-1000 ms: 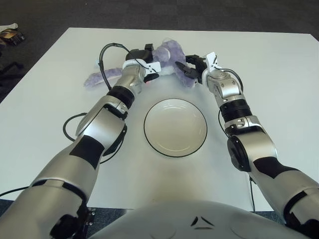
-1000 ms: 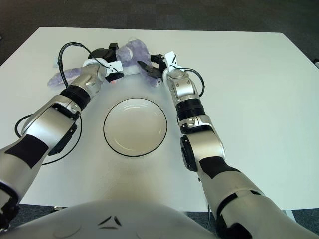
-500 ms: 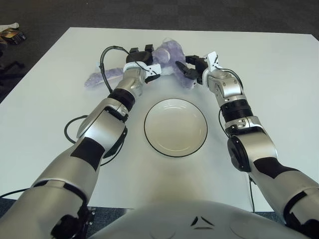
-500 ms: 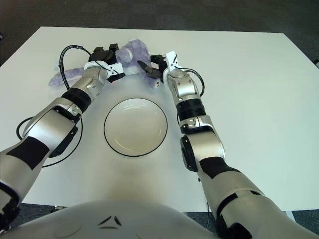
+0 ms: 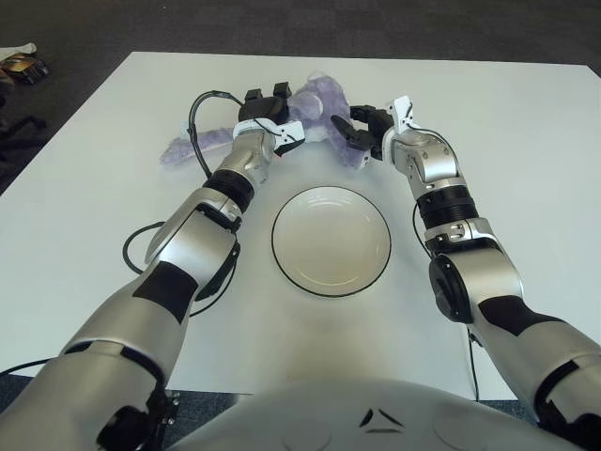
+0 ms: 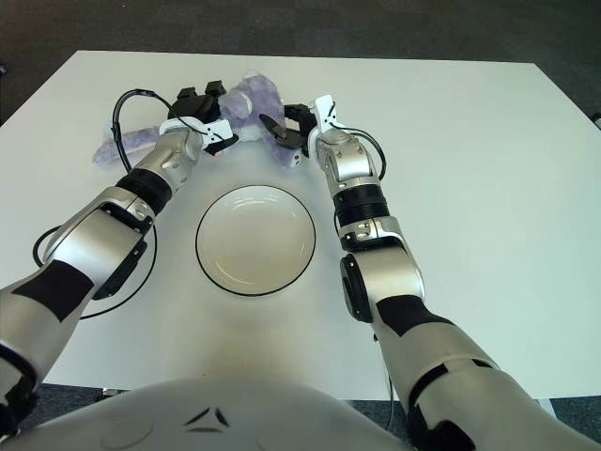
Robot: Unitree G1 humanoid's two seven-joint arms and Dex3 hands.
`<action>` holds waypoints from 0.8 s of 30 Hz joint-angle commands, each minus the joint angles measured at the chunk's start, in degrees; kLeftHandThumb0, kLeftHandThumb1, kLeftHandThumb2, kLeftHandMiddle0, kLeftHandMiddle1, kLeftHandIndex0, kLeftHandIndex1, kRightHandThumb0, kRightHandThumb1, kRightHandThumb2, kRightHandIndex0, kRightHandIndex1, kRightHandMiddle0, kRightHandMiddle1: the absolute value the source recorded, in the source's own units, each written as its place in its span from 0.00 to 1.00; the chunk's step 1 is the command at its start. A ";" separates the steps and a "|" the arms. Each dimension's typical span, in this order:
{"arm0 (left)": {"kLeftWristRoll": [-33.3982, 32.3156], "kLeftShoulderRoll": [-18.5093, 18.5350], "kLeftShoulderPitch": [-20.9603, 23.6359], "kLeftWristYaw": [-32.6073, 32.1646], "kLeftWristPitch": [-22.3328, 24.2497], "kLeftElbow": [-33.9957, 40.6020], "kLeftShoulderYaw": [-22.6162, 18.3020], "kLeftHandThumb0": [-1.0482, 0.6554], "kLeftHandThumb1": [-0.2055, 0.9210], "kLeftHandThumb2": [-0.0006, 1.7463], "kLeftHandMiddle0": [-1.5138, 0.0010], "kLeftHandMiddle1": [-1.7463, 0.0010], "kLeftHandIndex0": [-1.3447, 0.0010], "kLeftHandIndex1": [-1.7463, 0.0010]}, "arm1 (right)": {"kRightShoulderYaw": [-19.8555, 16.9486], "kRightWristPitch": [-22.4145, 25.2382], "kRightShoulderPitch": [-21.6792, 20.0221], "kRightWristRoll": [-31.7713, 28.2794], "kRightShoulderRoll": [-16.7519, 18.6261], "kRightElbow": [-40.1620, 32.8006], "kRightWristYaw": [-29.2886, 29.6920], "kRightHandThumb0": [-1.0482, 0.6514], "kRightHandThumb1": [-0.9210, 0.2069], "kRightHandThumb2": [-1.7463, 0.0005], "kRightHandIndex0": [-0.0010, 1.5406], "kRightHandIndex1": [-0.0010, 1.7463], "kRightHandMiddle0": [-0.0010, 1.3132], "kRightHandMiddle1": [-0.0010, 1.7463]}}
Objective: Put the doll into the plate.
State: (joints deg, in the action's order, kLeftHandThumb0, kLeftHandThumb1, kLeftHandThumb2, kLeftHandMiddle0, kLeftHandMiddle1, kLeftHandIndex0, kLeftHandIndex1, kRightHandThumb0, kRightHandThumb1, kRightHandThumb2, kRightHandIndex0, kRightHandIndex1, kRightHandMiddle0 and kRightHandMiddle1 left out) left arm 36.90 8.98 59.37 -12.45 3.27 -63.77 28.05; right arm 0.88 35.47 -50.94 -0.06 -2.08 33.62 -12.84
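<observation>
Both hands have crept farther: left hand (image 5: 266, 105) clasps the purple doll (image 5: 315, 101), right hand is open beside it (beyond the plate (image 5: 331, 241)).

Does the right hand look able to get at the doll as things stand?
Probably yes. The right hand is already at the purple doll, with nothing between them. The left hand flanks the doll's other side; the plate lies nearer the robot.

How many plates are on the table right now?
1: the white plate sits empty at the table's centre, nearer the robot than the purple doll. No others visible.
</observation>
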 commanded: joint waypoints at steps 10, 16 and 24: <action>0.33 -0.41 -1.38 0.83 -2.90 -0.17 0.90 0.64 0.69 0.56 0.72 0.00 0.79 0.08 | 4.82 0.46 0.43 1.96 -1.32 2.93 -3.03 0.19 0.28 0.63 0.04 0.25 0.00 0.32; 1.21 -0.23 -0.86 2.39 -1.64 0.49 1.88 0.62 0.67 0.58 0.72 0.00 0.78 0.06 | 7.71 -0.45 -0.40 4.16 -3.00 4.89 -4.48 0.32 0.46 0.48 0.07 0.50 0.00 0.46; 1.99 -0.39 -0.97 1.96 -0.17 1.65 2.42 0.61 0.66 0.60 0.73 0.00 0.77 0.03 | 12.75 -1.70 -1.05 9.39 -4.31 7.83 -3.59 0.50 0.45 0.44 0.17 0.71 0.00 0.53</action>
State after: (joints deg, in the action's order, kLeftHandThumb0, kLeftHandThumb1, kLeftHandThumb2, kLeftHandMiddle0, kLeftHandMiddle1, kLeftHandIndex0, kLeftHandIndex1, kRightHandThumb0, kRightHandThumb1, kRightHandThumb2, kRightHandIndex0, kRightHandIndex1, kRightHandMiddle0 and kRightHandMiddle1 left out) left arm 38.48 9.52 59.18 -11.50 2.95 -62.73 29.81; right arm 11.32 32.18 -54.16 7.74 -6.65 38.41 -15.65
